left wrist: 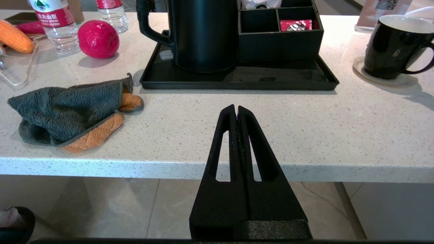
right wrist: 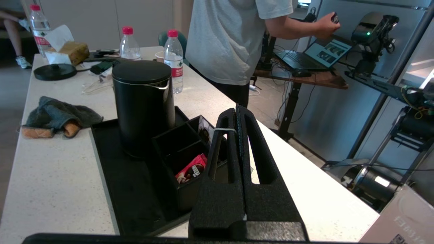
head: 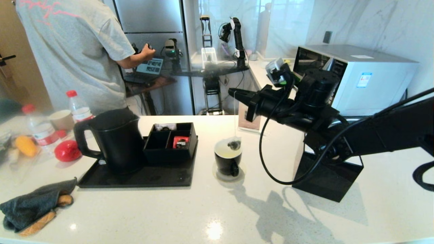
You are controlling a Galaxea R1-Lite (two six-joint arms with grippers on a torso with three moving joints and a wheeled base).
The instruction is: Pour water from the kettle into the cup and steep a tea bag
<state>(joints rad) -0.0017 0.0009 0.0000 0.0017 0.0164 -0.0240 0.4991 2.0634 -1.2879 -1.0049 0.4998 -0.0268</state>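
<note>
Open counter (head: 142, 210) just ahead of the left gripper (left wrist: 236, 110); tray (left wrist: 237, 79), kettle (left wrist: 203, 34) and towel (left wrist: 67, 112) block farther on.

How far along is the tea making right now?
Pouring looks done: the kettle stands back on its tray and the cup holds water. In hand: the right gripper holds the string, dangling the tea bag at the cup's mouth. Left gripper waits off the counter edge. Steeping remains.

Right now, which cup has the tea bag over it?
The black cup right of the tray; the tea bag hangs from the right gripper. The paper cup stands far left.
</note>
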